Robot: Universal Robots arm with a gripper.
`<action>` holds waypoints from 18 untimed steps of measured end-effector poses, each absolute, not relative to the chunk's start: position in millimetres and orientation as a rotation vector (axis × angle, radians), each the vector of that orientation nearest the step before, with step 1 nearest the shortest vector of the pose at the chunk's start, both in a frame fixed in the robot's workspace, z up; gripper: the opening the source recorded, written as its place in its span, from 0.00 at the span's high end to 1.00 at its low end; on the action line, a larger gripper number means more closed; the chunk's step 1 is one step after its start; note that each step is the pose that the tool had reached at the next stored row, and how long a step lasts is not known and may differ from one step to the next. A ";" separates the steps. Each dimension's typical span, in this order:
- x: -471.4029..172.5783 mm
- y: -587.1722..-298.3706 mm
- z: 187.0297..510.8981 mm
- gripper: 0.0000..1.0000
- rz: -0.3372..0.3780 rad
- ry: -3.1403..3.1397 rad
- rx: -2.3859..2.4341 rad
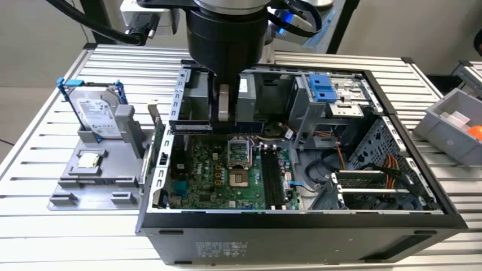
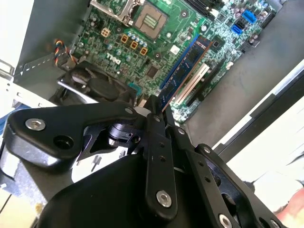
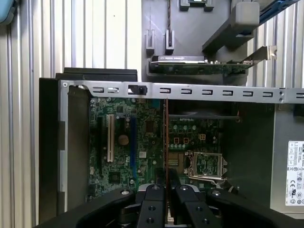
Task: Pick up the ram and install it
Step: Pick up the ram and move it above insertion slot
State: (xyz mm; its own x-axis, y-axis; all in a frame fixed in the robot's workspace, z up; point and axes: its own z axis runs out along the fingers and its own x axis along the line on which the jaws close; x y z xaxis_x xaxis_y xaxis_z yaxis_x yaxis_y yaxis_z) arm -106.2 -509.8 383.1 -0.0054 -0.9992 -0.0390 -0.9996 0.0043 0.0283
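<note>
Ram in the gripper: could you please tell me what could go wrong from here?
The ram, shut in the gripper, hangs over the motherboard; if not lined up with a slot, it may strike nearby parts. Gripped by its thin edge, it might tilt when pressed.

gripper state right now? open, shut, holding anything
gripper: closed on the ram, holding it above the motherboard.
</note>
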 end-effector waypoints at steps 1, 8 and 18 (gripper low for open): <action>-104.7 -509.8 383.1 1.00 0.075 2.221 -2.210; -94.5 -509.3 383.2 1.00 0.075 2.221 -2.210; -80.4 -508.4 383.1 1.00 0.075 2.220 -2.210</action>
State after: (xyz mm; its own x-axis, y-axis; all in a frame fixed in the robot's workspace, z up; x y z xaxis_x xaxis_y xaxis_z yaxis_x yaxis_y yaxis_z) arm -80.4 -508.4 383.1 -0.0051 -0.9992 -0.0389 -0.9996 0.0040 0.0283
